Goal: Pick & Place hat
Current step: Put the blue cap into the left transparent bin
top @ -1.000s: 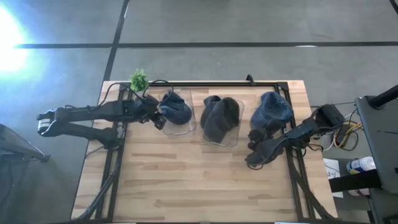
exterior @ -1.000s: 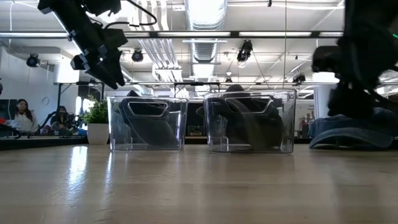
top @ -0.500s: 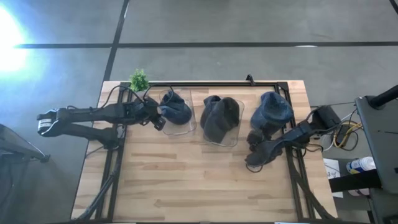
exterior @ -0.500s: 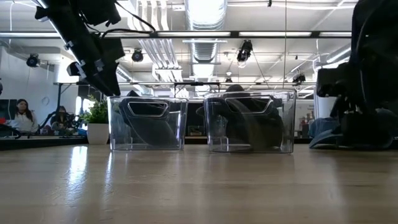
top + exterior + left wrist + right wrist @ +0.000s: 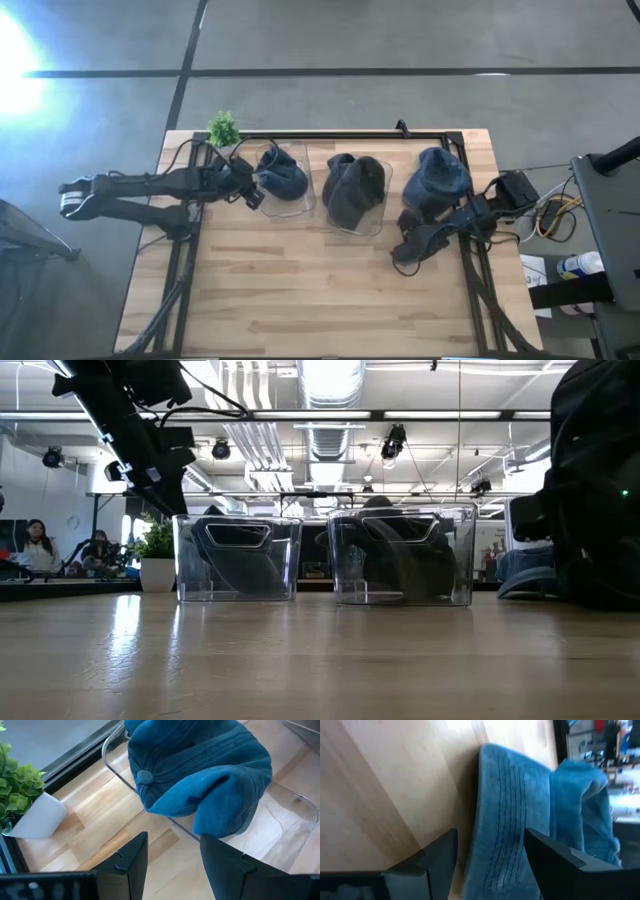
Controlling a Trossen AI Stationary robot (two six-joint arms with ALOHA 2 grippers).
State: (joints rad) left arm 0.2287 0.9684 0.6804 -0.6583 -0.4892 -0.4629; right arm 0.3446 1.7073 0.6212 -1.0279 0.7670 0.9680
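Observation:
Three hats show. A blue hat lies in the left clear bin, draped over its rim. A dark hat sits in the middle clear bin. Another blue hat rests on the table at the far right. My left gripper hangs open just left of the left bin, its fingers short of the draped hat. My right gripper stands open and low at that hat's near side, the brim ahead of its gap.
A small potted plant stands at the far left corner, beside the left bin. A black frame rail runs along the table's far edge. Bare wood fills the near half of the table. People sit in the room beyond.
My right gripper has come down toward the table beside the right-hand blue hat and has rolled about its own axis. My left gripper has sunk a little toward the left bin. Both stay open, and no hat has moved.

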